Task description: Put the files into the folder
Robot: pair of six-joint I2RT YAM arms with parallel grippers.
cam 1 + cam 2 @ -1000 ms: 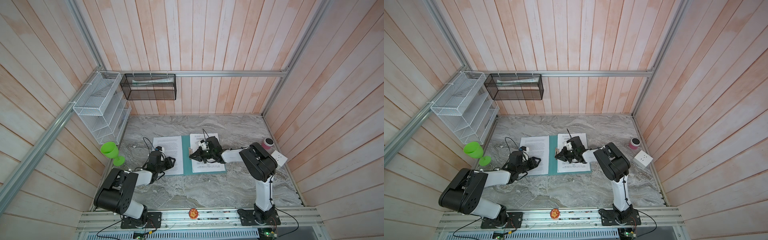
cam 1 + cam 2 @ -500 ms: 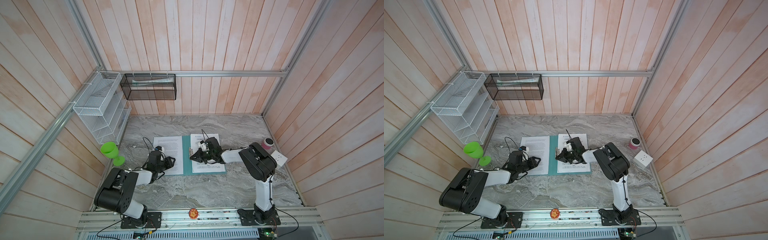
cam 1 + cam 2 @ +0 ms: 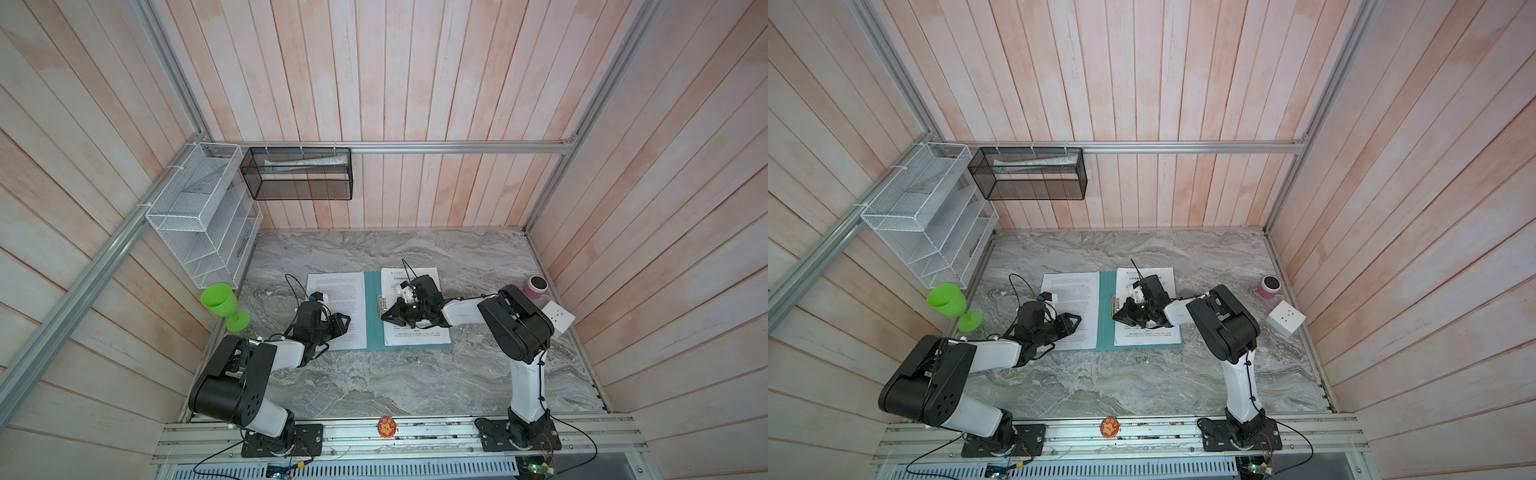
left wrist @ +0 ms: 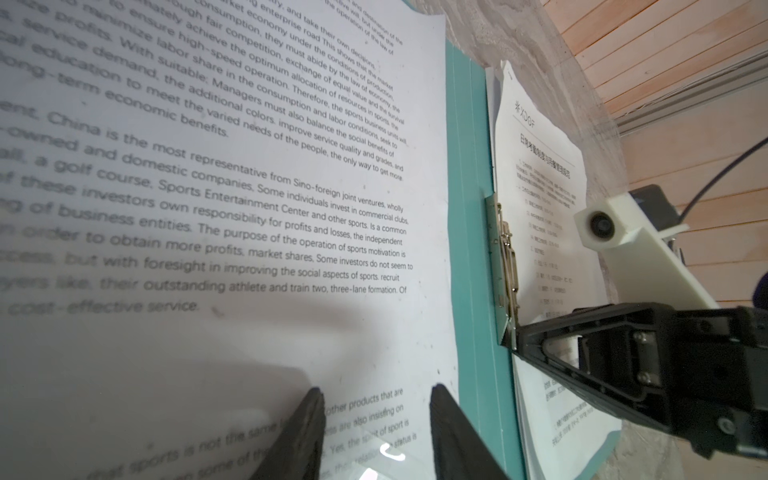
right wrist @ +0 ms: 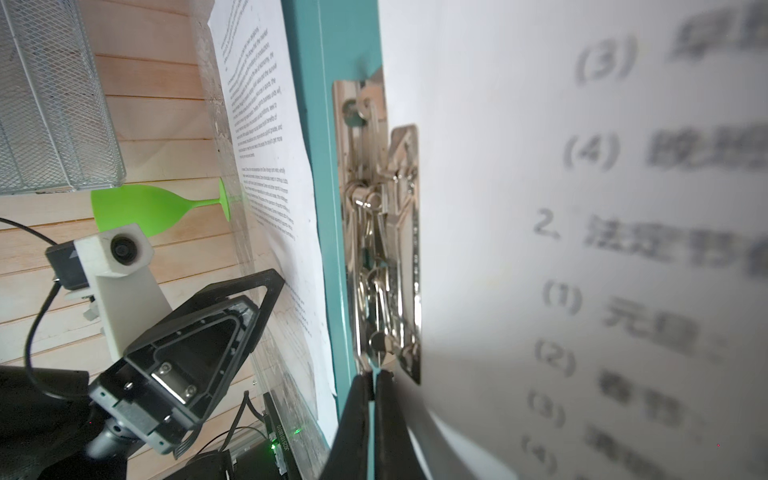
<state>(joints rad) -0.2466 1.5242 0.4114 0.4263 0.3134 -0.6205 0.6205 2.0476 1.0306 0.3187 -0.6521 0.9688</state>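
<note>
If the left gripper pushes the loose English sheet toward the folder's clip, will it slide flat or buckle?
Probably buckles: the sheet looks thin and its edge waves in the left wrist view. It likely slides easily on the folder's smooth cover. Being light, it may skew under the left gripper.

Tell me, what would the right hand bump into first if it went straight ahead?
The metal clip on the folder's spine. The shut right hand points along it, and its tips seem to be right at the clip's end, though whether they touch is unclear.
</note>
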